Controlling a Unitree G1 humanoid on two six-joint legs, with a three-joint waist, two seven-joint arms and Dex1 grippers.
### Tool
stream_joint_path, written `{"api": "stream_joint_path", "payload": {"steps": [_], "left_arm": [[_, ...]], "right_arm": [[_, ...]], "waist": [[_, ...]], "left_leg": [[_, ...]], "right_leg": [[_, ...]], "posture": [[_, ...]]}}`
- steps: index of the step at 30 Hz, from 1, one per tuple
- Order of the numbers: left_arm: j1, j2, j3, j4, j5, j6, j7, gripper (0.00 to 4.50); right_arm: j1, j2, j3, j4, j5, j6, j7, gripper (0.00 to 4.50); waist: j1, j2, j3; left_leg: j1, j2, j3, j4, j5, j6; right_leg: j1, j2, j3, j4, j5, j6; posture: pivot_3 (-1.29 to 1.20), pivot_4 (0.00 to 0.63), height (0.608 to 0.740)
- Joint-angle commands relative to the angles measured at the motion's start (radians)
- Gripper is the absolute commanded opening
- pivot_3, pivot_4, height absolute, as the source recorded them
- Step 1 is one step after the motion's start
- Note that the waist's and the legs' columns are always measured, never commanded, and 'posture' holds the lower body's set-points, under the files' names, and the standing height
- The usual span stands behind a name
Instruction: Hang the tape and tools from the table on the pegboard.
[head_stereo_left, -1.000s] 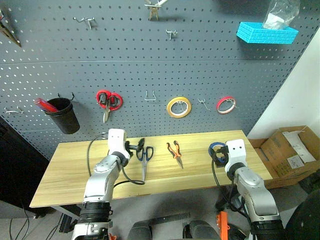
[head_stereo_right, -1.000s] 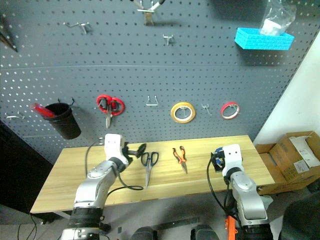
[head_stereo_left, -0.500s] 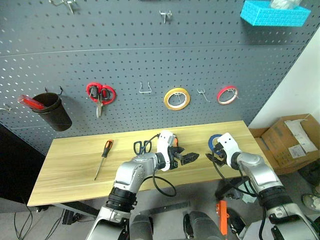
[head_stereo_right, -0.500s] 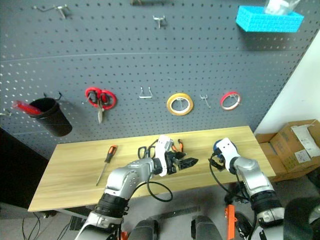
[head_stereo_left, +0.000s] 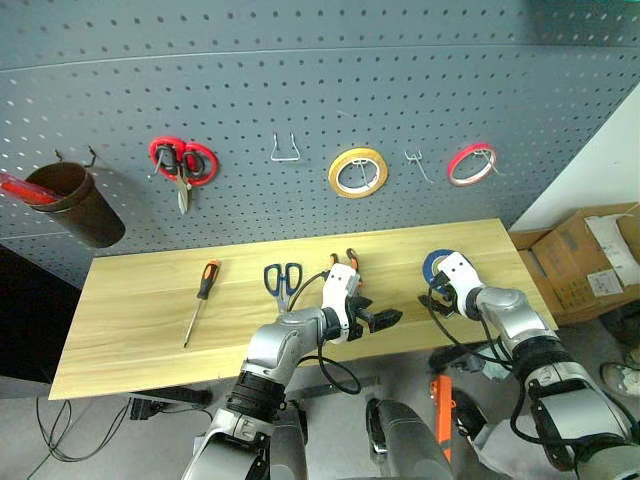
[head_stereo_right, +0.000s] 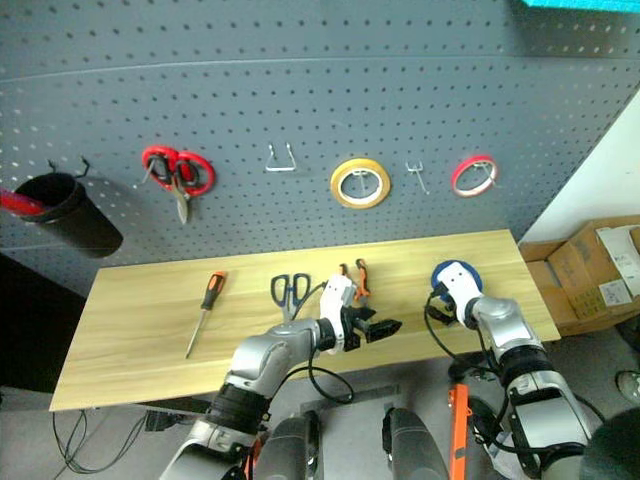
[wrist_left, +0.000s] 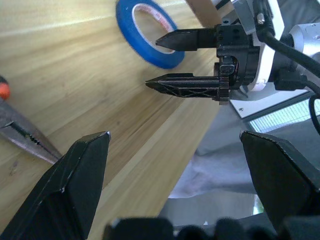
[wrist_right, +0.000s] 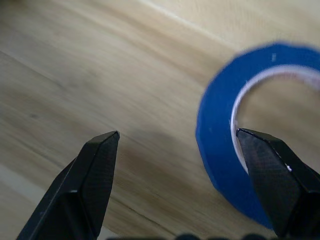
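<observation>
Blue tape (head_stereo_left: 438, 265) flat on table (head_stereo_left: 130, 330), right of centre. Right gripper (wrist_left: 159, 62) right beside it, claw wide, empty. Left gripper (head_stereo_left: 385, 320) mid-frame near front edge, wide too, nothing held.

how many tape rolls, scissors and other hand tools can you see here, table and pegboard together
Tape rolls: 3, blue on the table, yellow and red on the pegboard
Scissors: 2, dark-handled on the table, red-handled hung up
Pliers: 1
Screwdriver: 1
Total: 7
</observation>
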Motion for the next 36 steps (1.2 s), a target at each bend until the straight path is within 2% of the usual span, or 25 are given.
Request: {"api": "stream_joint_path", "payload": {"steps": [1, 10, 13, 20, 22, 26, 29, 34, 36], "left_arm": [[-0.003, -0.020, -0.011, -0.041, -0.002, -0.006, 0.006, 4.46], [-0.012, -0.037, -0.003, -0.066, -0.012, 0.027, 0.016, 4.46], [-0.020, -0.037, 0.001, -0.065, -0.014, 0.025, 0.009, 4.50], [-0.032, -0.044, 0.004, -0.065, -0.021, 0.022, 0.002, 4.50], [-0.028, -0.044, -0.002, -0.070, -0.020, 0.018, -0.004, 4.50], [-0.026, -0.046, -0.003, -0.071, -0.023, 0.016, -0.009, 4.50], [-0.033, -0.049, 0.004, -0.076, -0.030, 0.016, -0.015, 4.50], [-0.043, -0.023, 0.021, -0.116, -0.057, 0.032, -0.046, 4.50], [-0.050, 0.005, 0.051, -0.145, -0.073, 0.039, -0.049, 4.50]], "right_arm": [[-0.048, 0.004, -0.071, 0.098, 0.041, 0.021, -0.026, 4.06], [-0.115, 0.028, -0.150, 0.223, 0.090, 0.119, -0.007, 4.06], [-0.116, 0.033, -0.159, 0.218, 0.100, 0.139, 0.007, 3.46], [-0.099, 0.051, -0.172, 0.161, 0.112, 0.182, 0.021, 1.12], [-0.095, 0.055, -0.177, 0.153, 0.114, 0.187, 0.019, 0.59], [-0.075, 0.054, -0.165, 0.124, 0.097, 0.174, 0.005, 0.55], [-0.013, 0.045, -0.125, 0.024, 0.065, 0.143, 0.003, 0.55], [0.193, 0.048, -0.109, -0.416, 0.065, 0.186, -0.054, 0.55], [0.316, 0.054, -0.111, -0.690, 0.064, 0.247, -0.099, 0.55]], "waist": [[0.000, 0.000, 0.012], [0.000, -0.006, 0.032], [-0.001, -0.006, 0.032], [-0.003, -0.006, 0.032], [-0.005, -0.006, 0.032], [-0.008, -0.006, 0.033], [-0.009, -0.006, 0.033], [-0.006, -0.004, 0.032], [-0.006, -0.003, 0.031]], "left_leg": [[0.000, 0.000, 0.000, 0.000, 0.000, 0.000], [0.000, 0.000, 0.000, 0.000, 0.000, 0.000], [0.000, 0.000, 0.000, 0.000, 0.000, 0.000], [0.000, 0.001, -0.001, -0.001, 0.000, 0.000], [0.000, 0.001, -0.001, -0.001, 0.000, 0.000], [0.000, 0.001, -0.001, -0.002, 0.000, 0.000], [0.000, 0.001, -0.001, -0.002, 0.000, 0.000], [-0.002, 0.000, -0.002, -0.003, 0.000, -0.001], [-0.004, 0.000, -0.002, -0.003, 0.000, -0.001]], "right_leg": [[0.000, 0.000, 0.000, 0.000, 0.000, 0.000], [0.000, 0.000, 0.000, 0.000, 0.000, 0.001], [0.000, 0.000, 0.000, 0.000, 0.000, 0.001], [0.000, 0.000, -0.001, -0.001, -0.001, 0.001], [0.000, 0.000, -0.001, -0.001, -0.001, 0.002], [0.000, 0.000, -0.001, -0.001, -0.001, 0.002], [0.000, 0.000, -0.002, -0.001, -0.002, 0.003], [-0.002, 0.000, -0.002, -0.002, -0.003, 0.006], [-0.003, -0.001, -0.002, -0.001, -0.004, 0.006]], "posture": [[0.05, 0.352, 0.740], [0.05, 0.365, 0.740], [0.05, 0.363, 0.740], [0.06, 0.363, 0.740], [0.06, 0.359, 0.740], [0.05, 0.352, 0.740], [0.05, 0.336, 0.740], [0.03, 0.288, 0.740], [0.02, 0.270, 0.740]]}}
